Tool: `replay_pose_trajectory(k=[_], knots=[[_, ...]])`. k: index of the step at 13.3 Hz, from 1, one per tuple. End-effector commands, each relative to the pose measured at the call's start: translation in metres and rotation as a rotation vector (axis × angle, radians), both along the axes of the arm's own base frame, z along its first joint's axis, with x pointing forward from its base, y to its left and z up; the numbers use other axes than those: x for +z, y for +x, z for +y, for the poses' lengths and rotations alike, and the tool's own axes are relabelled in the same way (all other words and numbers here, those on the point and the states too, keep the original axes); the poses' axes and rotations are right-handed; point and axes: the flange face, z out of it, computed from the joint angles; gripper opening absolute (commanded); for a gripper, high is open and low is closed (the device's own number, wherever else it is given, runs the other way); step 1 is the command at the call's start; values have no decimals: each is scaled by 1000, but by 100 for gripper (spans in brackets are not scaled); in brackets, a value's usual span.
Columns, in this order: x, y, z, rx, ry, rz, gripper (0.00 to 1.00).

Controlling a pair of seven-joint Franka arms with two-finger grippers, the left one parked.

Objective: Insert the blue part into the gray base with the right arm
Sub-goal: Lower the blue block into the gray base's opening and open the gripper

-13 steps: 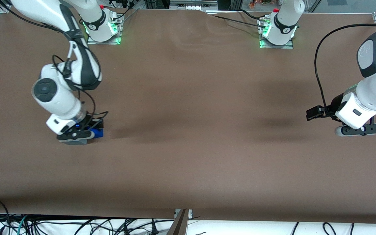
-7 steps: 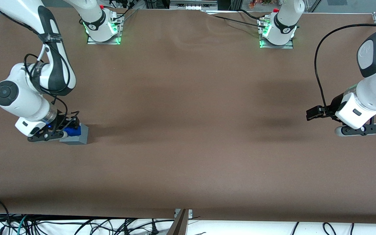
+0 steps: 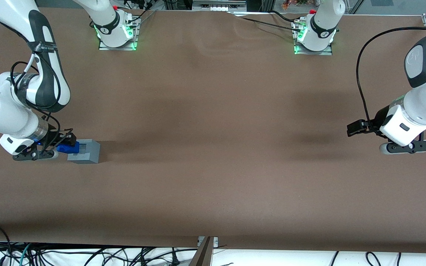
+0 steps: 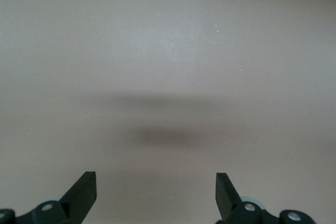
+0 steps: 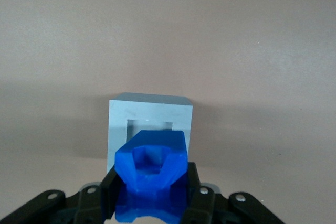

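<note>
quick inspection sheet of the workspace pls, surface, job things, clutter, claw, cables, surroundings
surface: brown table, slightly wrinkled near the arm bases
job's things: gray base standing on the table, recess empty; blue part held beside the base toward the working arm's end, not inserted
clutter: nothing seen
claw: right arm's claw shut on the blue part, high beside the base
cables: black cables below the table's near edge; one black cable looping to the parked arm
surroundings: two green-lit arm mounts
</note>
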Motion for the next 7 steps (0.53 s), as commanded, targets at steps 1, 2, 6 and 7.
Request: replay_pose_trajectory(k=[1,2,6,7], knots=[[-7,2,1,-1,40,-4,20],[-9,3,2,-4,44,-9,20],[-15,4,5,-6,50,-12,20],[-16,5,6,-5,51,-17,20]])
